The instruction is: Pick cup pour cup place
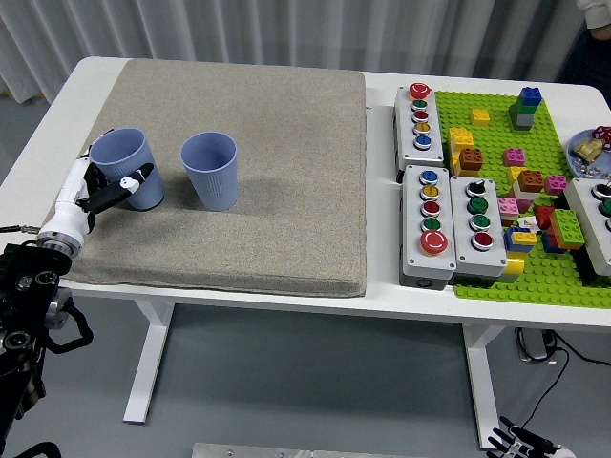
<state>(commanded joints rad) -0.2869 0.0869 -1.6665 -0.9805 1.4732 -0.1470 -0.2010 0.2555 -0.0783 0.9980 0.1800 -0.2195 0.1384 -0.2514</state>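
Observation:
Two blue plastic cups stand on the beige mat (248,172). My left hand (107,183) comes in from the lower left and is shut on the left cup (127,164), thumb in front and fingers behind its left side. That cup leans slightly, with its rim toward the left. The right cup (211,169) stands upright and free a little way to its right. My right hand (528,443) hangs low at the bottom right, below the table, with its fingers spread and nothing in them.
Grey button boxes (447,224) and a green baseplate (496,143) with several bricks fill the table's right side. A bowl of small parts (592,153) sits at the right edge. A person's light sleeve (590,43) shows at the top right corner.

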